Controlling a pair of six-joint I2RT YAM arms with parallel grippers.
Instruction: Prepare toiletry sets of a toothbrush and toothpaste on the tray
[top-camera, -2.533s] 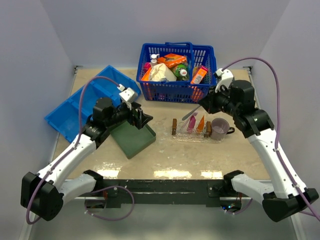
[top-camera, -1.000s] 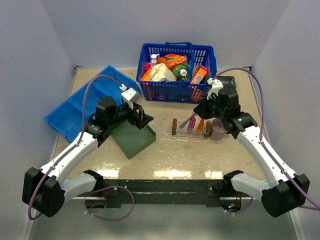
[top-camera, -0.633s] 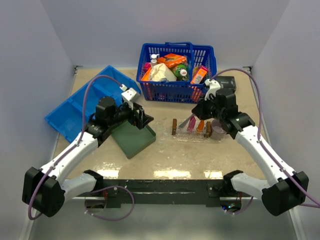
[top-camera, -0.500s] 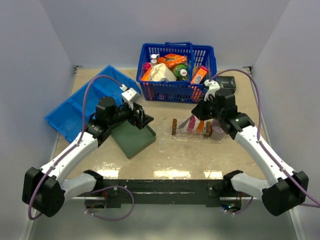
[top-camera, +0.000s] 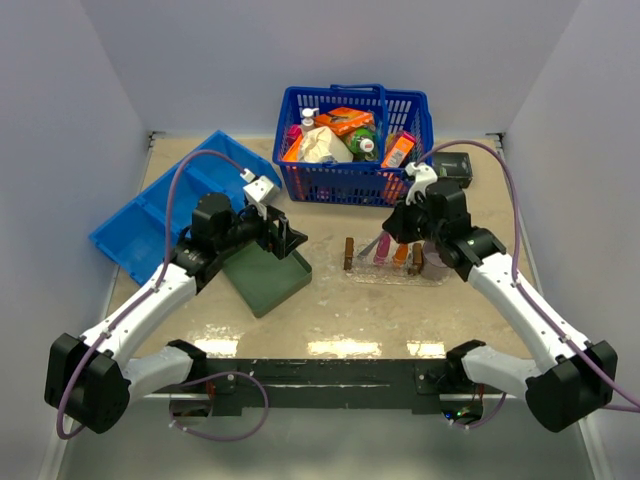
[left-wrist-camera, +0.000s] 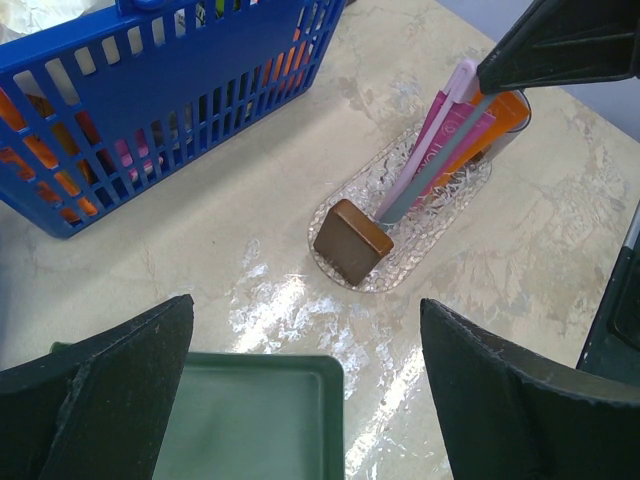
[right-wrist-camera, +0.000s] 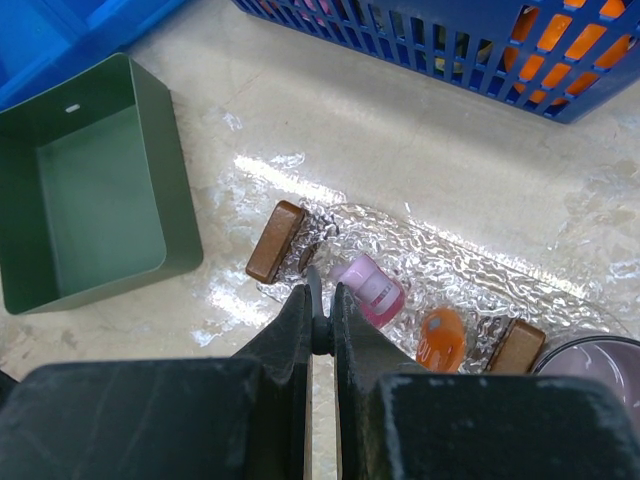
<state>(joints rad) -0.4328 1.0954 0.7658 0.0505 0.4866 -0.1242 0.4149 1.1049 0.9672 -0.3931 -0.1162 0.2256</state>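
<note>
The clear tray (top-camera: 385, 272) with brown wooden end handles sits mid-table. The pink toothpaste (right-wrist-camera: 370, 290) and the orange toothpaste (right-wrist-camera: 442, 338) rest on it side by side. My right gripper (right-wrist-camera: 319, 297) is shut on a slim grey toothbrush (left-wrist-camera: 430, 160), whose lower end slants down to the tray's left end beside the pink tube. From the top view, that gripper (top-camera: 395, 222) hangs well above the tray. My left gripper (left-wrist-camera: 305, 330) stands wide open and holds nothing, above the corner of the dark green tray (left-wrist-camera: 250, 420).
A blue basket (top-camera: 355, 140) full of packets stands behind the clear tray. The blue divided bin (top-camera: 150, 215) lies at the left. A purple mug (right-wrist-camera: 600, 365) stands at the clear tray's right end, partly behind my right arm.
My right arm has swung left and down, bringing the toothbrush over the clear tray. The left arm has stayed still.
</note>
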